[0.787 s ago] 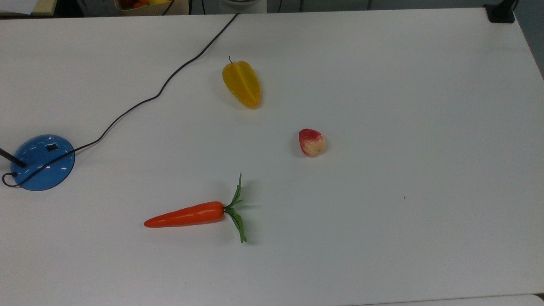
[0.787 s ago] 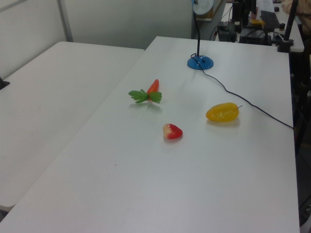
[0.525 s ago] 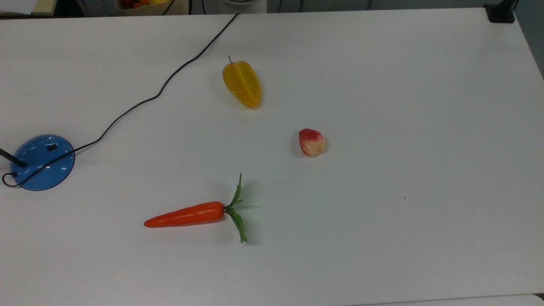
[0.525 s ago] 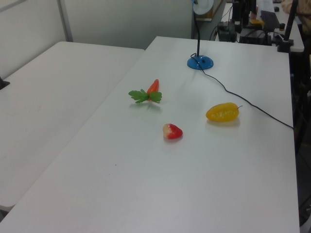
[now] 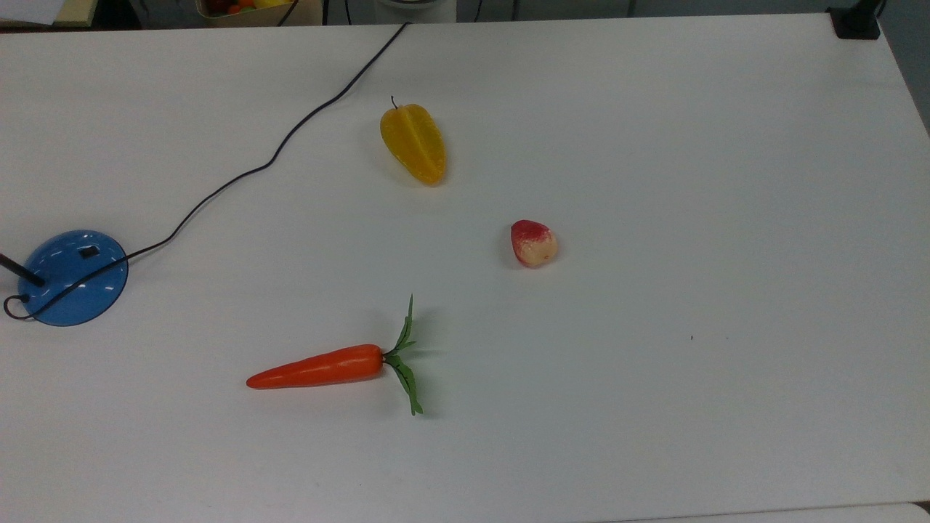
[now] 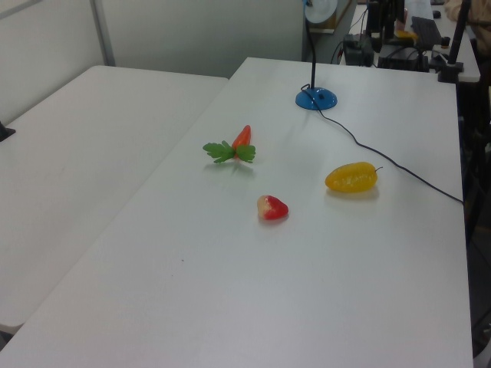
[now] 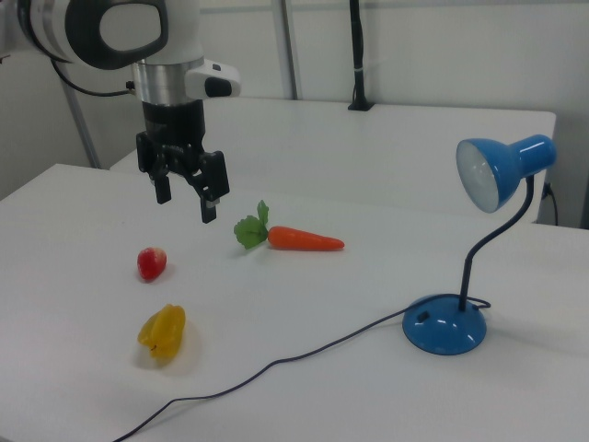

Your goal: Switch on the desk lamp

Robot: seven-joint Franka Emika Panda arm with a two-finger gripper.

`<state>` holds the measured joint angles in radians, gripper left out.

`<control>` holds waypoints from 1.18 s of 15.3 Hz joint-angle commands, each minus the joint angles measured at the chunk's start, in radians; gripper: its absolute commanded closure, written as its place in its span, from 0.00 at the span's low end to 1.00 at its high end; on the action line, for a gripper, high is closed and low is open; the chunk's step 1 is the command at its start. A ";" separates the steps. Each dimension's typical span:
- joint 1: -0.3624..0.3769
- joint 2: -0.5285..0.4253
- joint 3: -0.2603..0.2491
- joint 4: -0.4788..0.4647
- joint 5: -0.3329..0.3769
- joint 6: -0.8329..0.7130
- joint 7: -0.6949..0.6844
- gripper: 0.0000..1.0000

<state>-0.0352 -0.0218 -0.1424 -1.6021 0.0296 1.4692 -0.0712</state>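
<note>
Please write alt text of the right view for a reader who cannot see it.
An open robot gripper hangs above a white table, far from the blue desk lamp at the right view's right. On the table lie a carrot, a red fruit and a yellow fruit.

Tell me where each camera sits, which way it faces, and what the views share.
Top view: overhead, looking down on the white table; blue-based desk lamp at the top view's left.
Left view: high off a table end, looking along it toward the lamp.
Right view: raised beside the table; open black two-finger gripper hangs above.
All share the orange plastic carrot.
</note>
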 commanded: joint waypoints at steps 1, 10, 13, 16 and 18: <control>0.003 -0.003 -0.006 -0.001 0.000 0.014 -0.007 0.00; -0.049 0.039 -0.006 -0.001 -0.004 0.127 0.001 0.18; -0.100 0.062 -0.006 0.001 0.010 0.180 0.005 0.56; -0.133 0.082 -0.006 0.001 0.015 0.233 0.054 0.92; -0.147 0.105 -0.006 0.001 0.019 0.287 0.122 1.00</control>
<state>-0.1712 0.0579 -0.1445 -1.6025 0.0308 1.6857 -0.0402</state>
